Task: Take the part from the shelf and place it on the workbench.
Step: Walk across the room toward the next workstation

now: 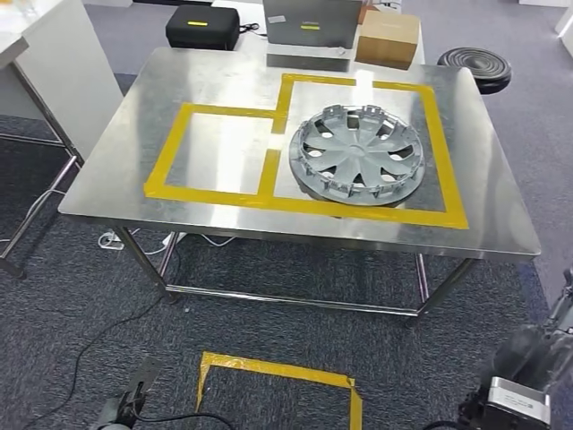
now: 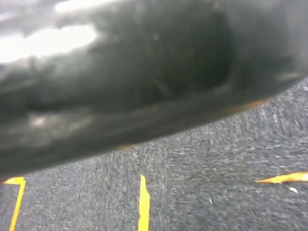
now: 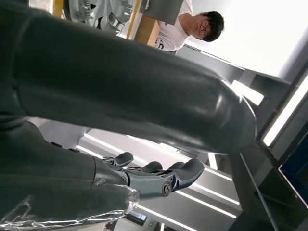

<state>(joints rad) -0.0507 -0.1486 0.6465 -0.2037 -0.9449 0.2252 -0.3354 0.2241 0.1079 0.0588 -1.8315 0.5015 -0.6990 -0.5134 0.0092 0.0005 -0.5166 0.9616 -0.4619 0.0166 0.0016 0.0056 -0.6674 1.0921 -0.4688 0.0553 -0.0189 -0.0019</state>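
Note:
The part, a grey plastic wheel cover [image 1: 356, 154], lies flat on the steel workbench [image 1: 202, 81], inside the right-hand yellow tape rectangle [image 1: 442, 148]. Its ribbed edge also appears in the right wrist view [image 3: 98, 12]. Both my arms hang low in front of the bench, well clear of the part. My right hand [image 3: 116, 110] holds nothing, its fingers [image 3: 171, 175] stretched out away from the thick thumb. My right arm [image 1: 524, 376] sits at the lower right. My left hand [image 1: 128, 403] is a small dark shape at the bottom left, too indistinct to read.
The left tape rectangle [image 1: 172, 143] holds nothing. Behind the bench are a black case [image 1: 202, 27], a grey device [image 1: 311, 22], a cardboard box [image 1: 387, 38] and a black stool [image 1: 476, 64]. A white table [image 1: 54, 63] stands left. Floor tape [image 1: 280, 372] and cables lie below. A person [image 3: 181, 24] stands beyond.

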